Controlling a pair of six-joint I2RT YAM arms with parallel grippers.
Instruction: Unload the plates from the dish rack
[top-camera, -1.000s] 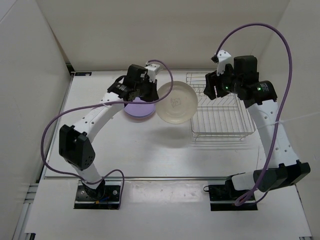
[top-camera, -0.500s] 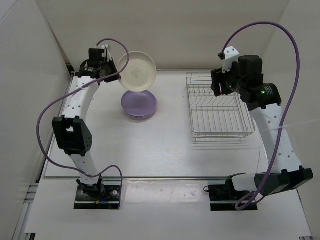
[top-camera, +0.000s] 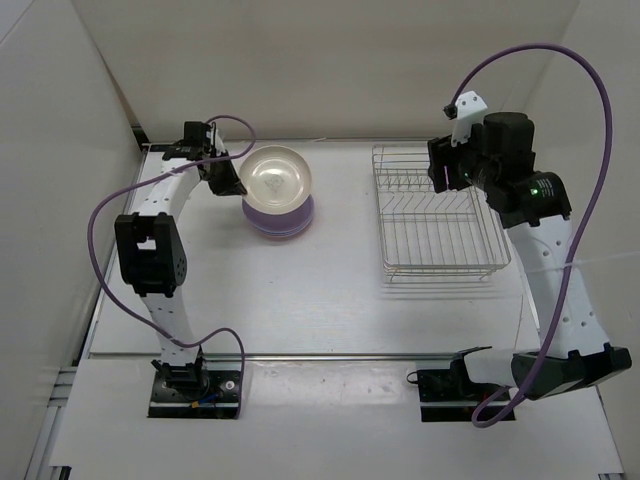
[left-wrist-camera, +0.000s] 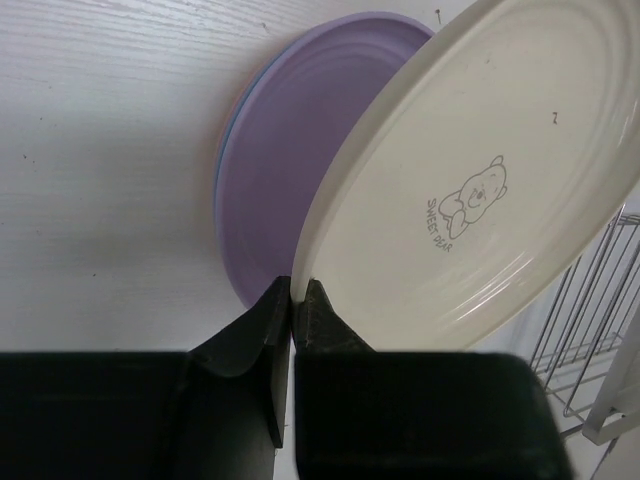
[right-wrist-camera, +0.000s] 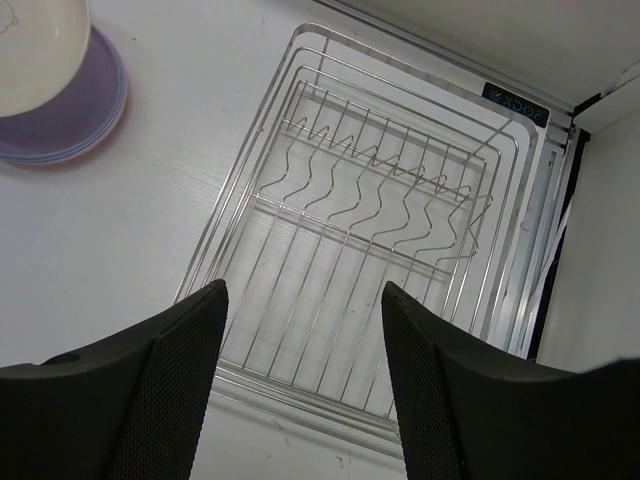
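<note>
Above purple plate (left-wrist-camera: 290, 150) topping stack, we see cream plate (left-wrist-camera: 480, 180): half second ago raised on edge, now tilted low over stack, so last plate nearly unloaded. Left gripper (left-wrist-camera: 292, 290) pinches its rim at near edge. Dish rack (right-wrist-camera: 380, 220) holds no plates. Right gripper (right-wrist-camera: 300, 290) above it, fingers spread, empty.

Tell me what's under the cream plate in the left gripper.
A purple plate lies below the cream plate, topping a stack; a blue plate shows only its rim underneath. The stack's far side and anything lower are covered.
</note>
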